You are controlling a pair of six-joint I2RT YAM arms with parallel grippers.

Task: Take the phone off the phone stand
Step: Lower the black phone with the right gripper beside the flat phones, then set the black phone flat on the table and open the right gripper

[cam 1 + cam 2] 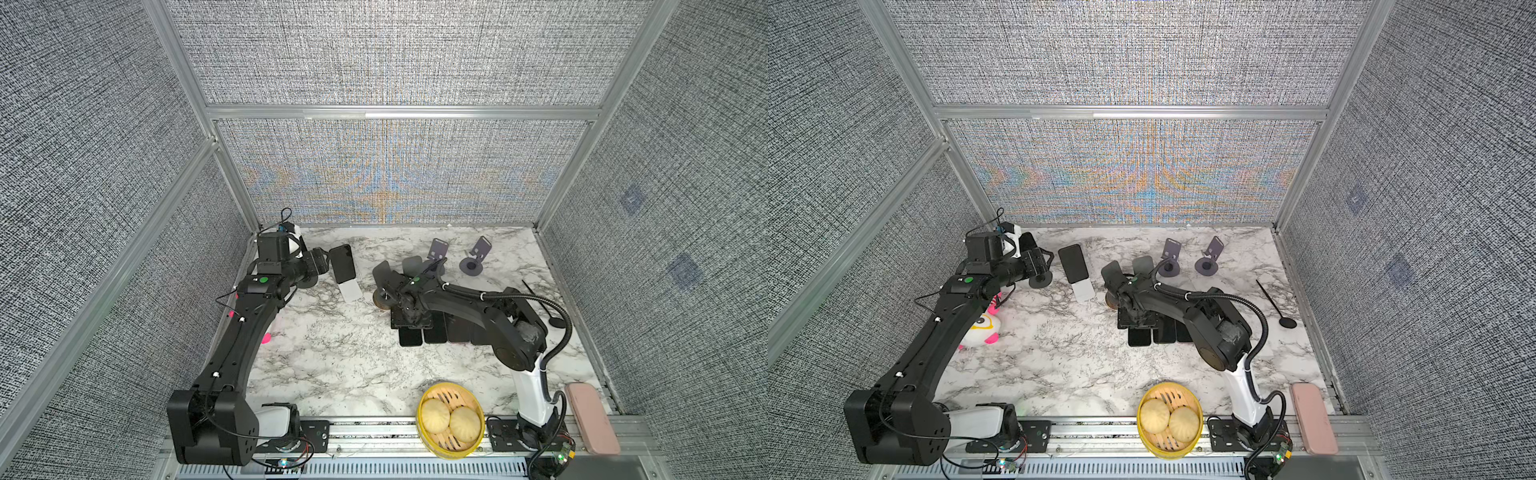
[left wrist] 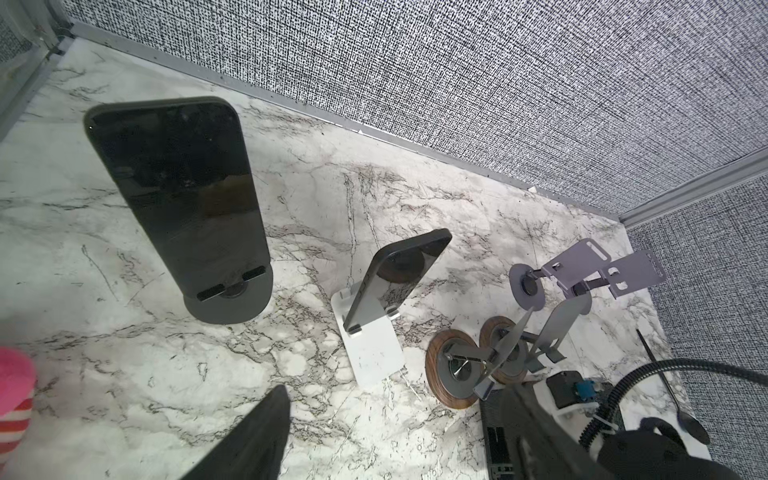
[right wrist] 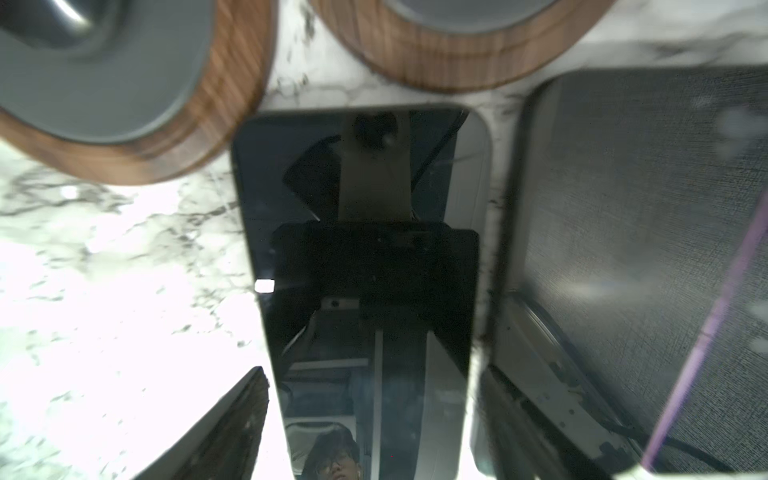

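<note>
The right claw is low over the marble worktop, jaws spread wide, with a finger down each side of a flat phone lying screen-up. A sliver of marble shows between that finger and the phone's edge, so the claw has hold of nothing. A neighbouring phone lies flat just beside it. Two wood-rimmed stands sit just past the flat phone's far end.

At the back left, the left claw hovers with nothing between its jaws, which stand wide. Both of its fingers show in its own wrist view. Close in front of it, a dark phone stands upright in a dark round stand, its lower edge seated in the stand's lip.

Next along, a second phone leans back in a white stand. In both top views it is between the two arms. Two grey stands stand near the back wall, well apart from either claw.
</note>
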